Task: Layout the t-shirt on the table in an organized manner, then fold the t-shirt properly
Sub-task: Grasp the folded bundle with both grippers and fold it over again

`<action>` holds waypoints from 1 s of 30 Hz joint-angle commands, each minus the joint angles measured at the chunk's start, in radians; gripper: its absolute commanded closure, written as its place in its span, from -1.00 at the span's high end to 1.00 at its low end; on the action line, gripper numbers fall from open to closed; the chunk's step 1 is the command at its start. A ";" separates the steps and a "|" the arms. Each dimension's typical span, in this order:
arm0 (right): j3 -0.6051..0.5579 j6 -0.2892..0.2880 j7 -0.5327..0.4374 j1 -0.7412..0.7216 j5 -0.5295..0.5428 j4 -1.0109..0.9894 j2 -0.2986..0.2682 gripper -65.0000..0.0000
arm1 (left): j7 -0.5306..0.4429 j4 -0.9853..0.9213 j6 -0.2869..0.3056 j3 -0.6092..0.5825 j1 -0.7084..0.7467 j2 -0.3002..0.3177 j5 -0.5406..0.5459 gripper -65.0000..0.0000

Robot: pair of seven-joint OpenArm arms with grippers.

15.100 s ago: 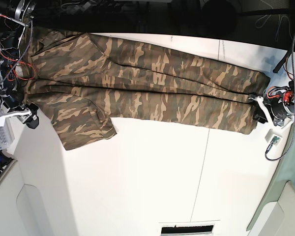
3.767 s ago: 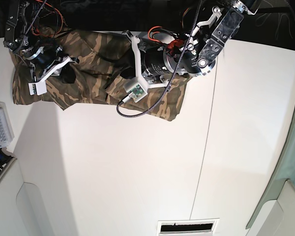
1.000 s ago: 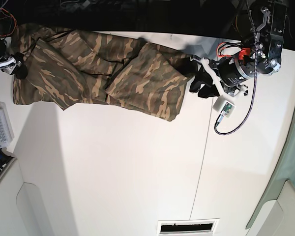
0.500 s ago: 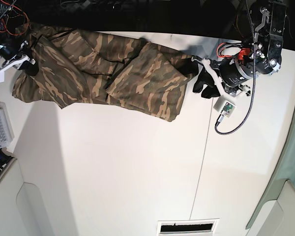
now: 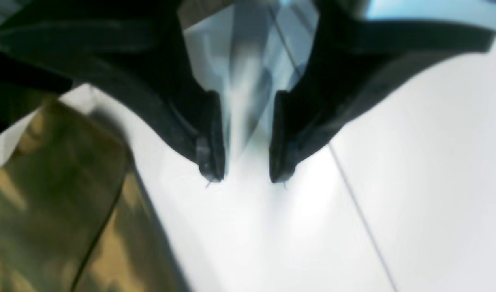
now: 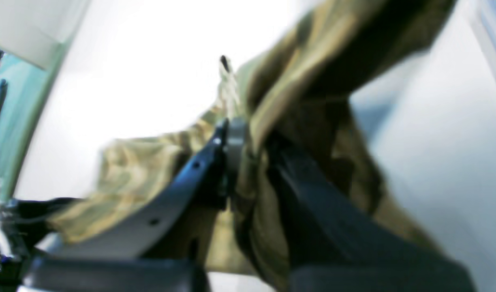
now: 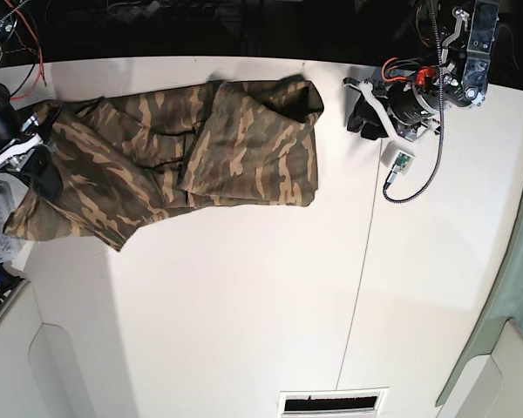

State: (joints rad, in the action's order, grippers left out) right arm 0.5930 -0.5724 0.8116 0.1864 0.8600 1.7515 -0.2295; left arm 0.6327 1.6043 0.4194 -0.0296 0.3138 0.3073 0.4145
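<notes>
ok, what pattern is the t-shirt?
Brown, tan and olive-green camouflage on the t-shirt; the base view shows it best.

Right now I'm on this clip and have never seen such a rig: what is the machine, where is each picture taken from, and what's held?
It is a robot with two arms. One camera looks down on the white table; two others ride on the wrists. The camouflage t-shirt lies partly folded. The right gripper, at the overhead view's left edge, is shut on the shirt's cloth. The left gripper, on the opposite side, is open over bare table, beside the shirt, holding nothing.
</notes>
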 commanded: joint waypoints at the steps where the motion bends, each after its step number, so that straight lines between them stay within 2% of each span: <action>1: -0.010 -0.008 -0.022 -0.008 0.023 0.055 0.011 -1.00 | -0.010 0.011 0.004 -0.023 -0.003 -0.002 0.001 -0.30; 5: -0.129 -0.008 -0.037 -0.009 -0.044 0.133 0.102 -1.00 | -0.047 0.011 0.003 -0.105 0.000 -0.011 -0.042 -0.30; 10: -0.397 -0.008 -0.037 -0.008 -0.196 0.120 0.220 -1.00 | -0.050 0.011 0.002 -0.123 -0.001 -0.011 -0.044 -0.30; 12: -0.509 -0.008 -0.037 -0.008 -0.260 0.106 0.245 -0.99 | -0.054 0.011 -0.032 -0.124 -0.001 -0.011 -0.046 -0.30; 15: -0.645 -0.006 -0.060 -0.008 -0.333 0.097 0.249 -0.07 | -0.057 0.011 -0.103 -0.122 -0.001 -0.011 -0.058 -0.30; 16: -0.672 -0.003 -0.076 -0.008 -0.353 0.097 0.249 0.12 | -0.057 0.011 -0.116 -0.119 0.000 -0.011 -0.061 -0.30; 17: -0.695 -0.003 -0.096 -0.008 -0.361 0.097 0.249 0.21 | -0.056 0.011 -0.121 -0.115 0.000 -0.010 -0.062 -0.30; 20: -0.731 -0.003 -0.109 -0.009 -0.360 0.099 0.249 0.22 | -0.056 0.011 -0.121 -0.087 0.000 -0.010 -0.064 -0.30; 24: -0.722 -0.003 -0.109 -0.009 -0.352 0.108 0.249 0.22 | -0.056 0.011 -0.120 -0.010 0.000 -0.010 -0.063 -0.30; 29: -0.620 -0.003 -0.124 -0.009 -0.353 0.123 0.248 0.20 | -0.026 0.058 -0.089 0.120 0.004 -0.006 -0.063 -0.30; 30: -0.589 -0.002 -0.134 -0.009 -0.356 0.123 0.249 0.11 | -0.016 0.085 -0.084 0.139 0.006 -0.003 -0.063 -0.31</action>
State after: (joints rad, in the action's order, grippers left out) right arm 0.0071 -0.5713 0.7059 0.1856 0.4850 1.8549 0.0166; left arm 0.6380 1.6684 0.3256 0.1074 0.3302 0.2939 0.3397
